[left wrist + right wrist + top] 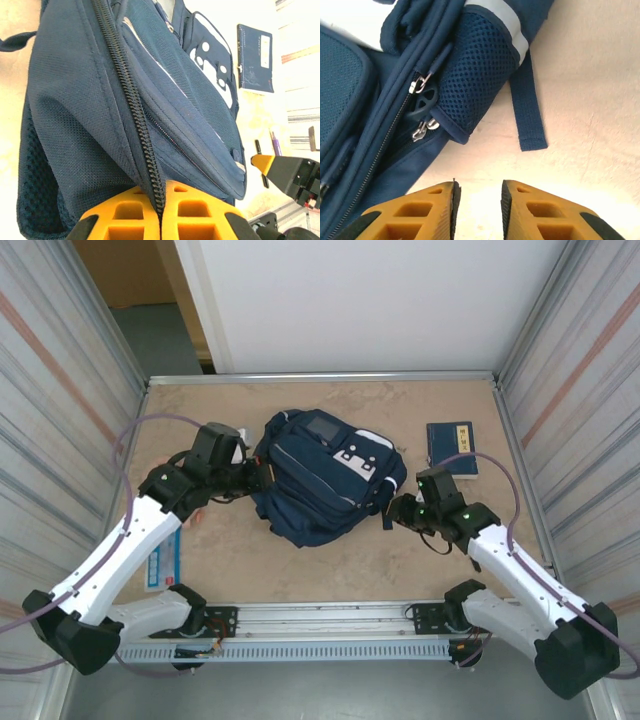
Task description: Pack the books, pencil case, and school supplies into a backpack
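Little of the packing looks done. At the far left of the top view a light-blue printed oblong [163, 562], one of the school supplies, lies flat on the table [240, 550] beside the left arm, well apart from the bag. A small pinkish speck just beyond it may be another loose item, but it is too small to tell. Next comes the left gripper [262, 475], against the left side of the backpack [320, 480]. Its wrist view shows the left gripper [161, 210] with its fingers pinched together on the backpack [90, 100], right on the line of the main zip [131, 100], whose teeth look meshed along the whole stretch in sight. The bag lies in the middle of the table and appears closed. To its right, the right gripper [400, 510] sits near the bag's lower right corner. From its wrist camera the right gripper [478, 200] holds nothing, its fingers a narrow gap apart over bare table, near the zipper pulls [420, 82] beside the mesh side pocket [475, 80]. Farthest right, the navy book [452, 447] rests by the table's far right edge, unpacked. By this reading the step in hand is opening the bag, and all the loading is left to do
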`<move>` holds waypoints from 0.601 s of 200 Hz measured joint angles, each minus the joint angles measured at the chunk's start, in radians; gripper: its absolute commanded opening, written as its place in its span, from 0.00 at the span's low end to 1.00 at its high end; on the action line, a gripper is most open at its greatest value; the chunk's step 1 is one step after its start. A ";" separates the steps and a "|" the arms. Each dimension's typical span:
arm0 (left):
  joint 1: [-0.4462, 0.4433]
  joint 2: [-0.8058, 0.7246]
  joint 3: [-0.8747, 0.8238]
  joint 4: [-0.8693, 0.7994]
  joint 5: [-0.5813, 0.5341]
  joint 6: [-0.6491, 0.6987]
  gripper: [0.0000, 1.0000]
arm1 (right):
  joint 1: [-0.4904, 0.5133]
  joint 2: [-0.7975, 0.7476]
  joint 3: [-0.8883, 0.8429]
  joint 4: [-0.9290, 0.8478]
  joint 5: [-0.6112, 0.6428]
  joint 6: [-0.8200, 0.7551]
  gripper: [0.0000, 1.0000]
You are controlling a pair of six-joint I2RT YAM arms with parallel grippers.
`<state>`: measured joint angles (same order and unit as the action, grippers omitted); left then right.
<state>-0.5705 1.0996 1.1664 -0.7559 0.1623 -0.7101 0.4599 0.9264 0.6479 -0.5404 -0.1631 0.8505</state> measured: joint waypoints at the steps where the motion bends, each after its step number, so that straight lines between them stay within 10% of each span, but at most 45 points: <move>1: 0.000 0.000 0.000 0.000 0.001 0.000 0.00 | 0.000 0.000 0.000 0.002 -0.002 0.005 0.25; 120: 0.002 0.000 -0.080 0.088 0.110 -0.012 0.00 | 0.023 0.343 0.034 0.205 -0.069 0.351 0.23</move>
<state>-0.5682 1.0992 1.0859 -0.6678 0.2726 -0.7219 0.4824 1.2697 0.6819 -0.3355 -0.2321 1.2011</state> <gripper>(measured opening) 0.053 0.212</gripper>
